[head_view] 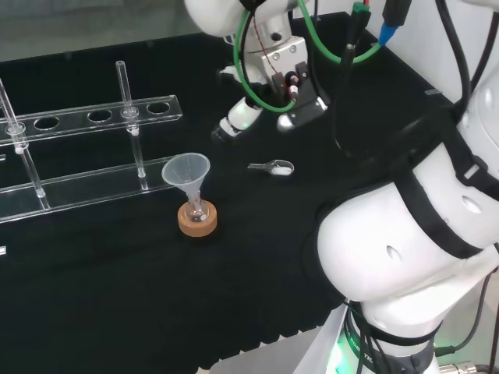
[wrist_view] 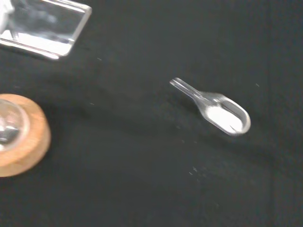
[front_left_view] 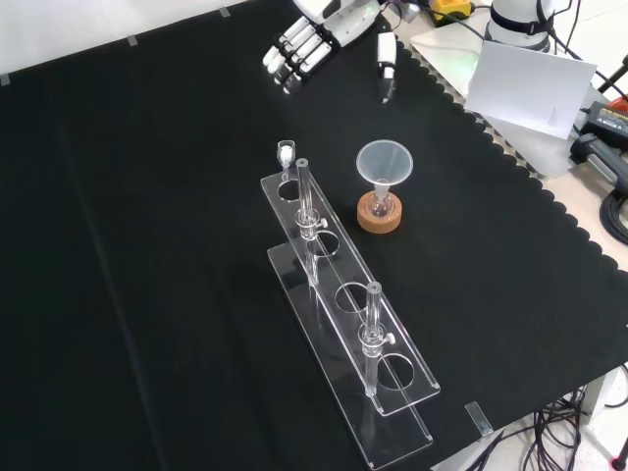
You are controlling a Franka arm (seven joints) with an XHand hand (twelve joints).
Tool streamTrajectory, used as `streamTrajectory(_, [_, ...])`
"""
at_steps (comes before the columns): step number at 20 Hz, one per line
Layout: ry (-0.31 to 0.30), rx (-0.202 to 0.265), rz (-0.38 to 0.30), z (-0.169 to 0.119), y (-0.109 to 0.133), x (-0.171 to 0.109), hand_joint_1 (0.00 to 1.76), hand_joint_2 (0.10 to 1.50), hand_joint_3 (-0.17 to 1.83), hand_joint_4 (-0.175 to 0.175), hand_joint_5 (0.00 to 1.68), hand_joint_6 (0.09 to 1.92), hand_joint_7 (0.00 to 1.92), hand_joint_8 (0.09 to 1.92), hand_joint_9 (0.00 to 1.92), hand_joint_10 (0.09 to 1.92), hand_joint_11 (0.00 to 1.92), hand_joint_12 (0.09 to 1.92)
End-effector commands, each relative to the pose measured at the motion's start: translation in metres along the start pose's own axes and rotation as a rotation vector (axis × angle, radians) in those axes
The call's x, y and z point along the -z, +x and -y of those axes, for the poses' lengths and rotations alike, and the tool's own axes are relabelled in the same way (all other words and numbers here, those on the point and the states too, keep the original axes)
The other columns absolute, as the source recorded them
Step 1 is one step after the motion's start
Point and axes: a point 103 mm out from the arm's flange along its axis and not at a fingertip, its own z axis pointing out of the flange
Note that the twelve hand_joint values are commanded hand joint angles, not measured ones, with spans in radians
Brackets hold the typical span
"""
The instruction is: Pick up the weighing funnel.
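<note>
In the front view the small clear scoop-shaped weighing funnel point(front_left_view: 286, 153) is half lost against the far end of the clear acrylic tube rack point(front_left_view: 345, 316). The head view shows it lying on the black cloth point(head_view: 117, 296), right of the clear cone-shaped funnel point(head_view: 186, 169) on its cork ring point(head_view: 197, 221). The black and white hand point(front_left_view: 316, 34), cut off at the front view's top, hangs apart from it, fingers straight, empty.

in the front view the top edge cuts the hand point(front_left_view: 319, 29) off at the wrist. out past its fingertips the weighing funnel point(front_left_view: 286, 152) is too small to tell whether it touches the rack point(front_left_view: 339, 294). in the wrist view the cork ring point(wrist_view: 21, 142) runs off the edge and its flask point(wrist_view: 8, 125) is blurred.
</note>
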Motion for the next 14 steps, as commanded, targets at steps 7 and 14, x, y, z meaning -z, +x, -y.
streamTrajectory(7, [-0.067,-0.205,-0.082,-0.022,-0.040,-0.041,0.56,0.69,0.00,-0.034,0.03,0.09,0.19,0.42,0.03,0.73,0.00,1.02])
streamTrajectory(14, [-0.066,-0.220,-0.054,-0.041,-0.043,-0.067,0.70,0.71,0.01,-0.034,0.28,0.09,0.38,0.56,0.12,0.87,0.00,1.26])
